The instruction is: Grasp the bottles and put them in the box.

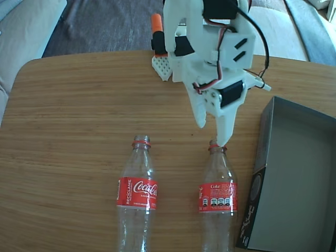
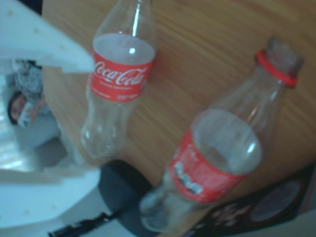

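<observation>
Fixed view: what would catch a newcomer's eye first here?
Two capless Coca-Cola bottles stand out, red labels against the wooden table: the left bottle and the right bottle. The white hand hovers open, one fingertip at the right bottle's mouth. The dark box sits empty at the right edge.

I see a wooden table (image 1: 73, 121) with rounded corners carrying two capless Coca-Cola bottles (image 1: 137, 191) (image 1: 218, 197) lying side by side, necks toward the arm, the open dark grey box (image 1: 294, 178) to their right in the fixed view.
</observation>
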You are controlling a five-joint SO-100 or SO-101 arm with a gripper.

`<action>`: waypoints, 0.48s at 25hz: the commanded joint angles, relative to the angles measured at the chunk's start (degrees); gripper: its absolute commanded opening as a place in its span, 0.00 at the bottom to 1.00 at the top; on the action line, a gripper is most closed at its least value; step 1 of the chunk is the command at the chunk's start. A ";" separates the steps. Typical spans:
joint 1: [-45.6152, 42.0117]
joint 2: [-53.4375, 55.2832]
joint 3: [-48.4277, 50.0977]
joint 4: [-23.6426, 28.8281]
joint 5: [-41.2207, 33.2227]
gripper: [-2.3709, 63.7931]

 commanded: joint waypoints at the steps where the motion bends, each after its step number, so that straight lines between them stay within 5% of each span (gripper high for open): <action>1: -2.11 -2.20 -5.80 4.13 -8.96 0.35; 8: -12.57 -4.75 -6.77 5.19 -11.69 0.36; 12: -16.17 -7.03 -6.59 5.54 -11.07 0.53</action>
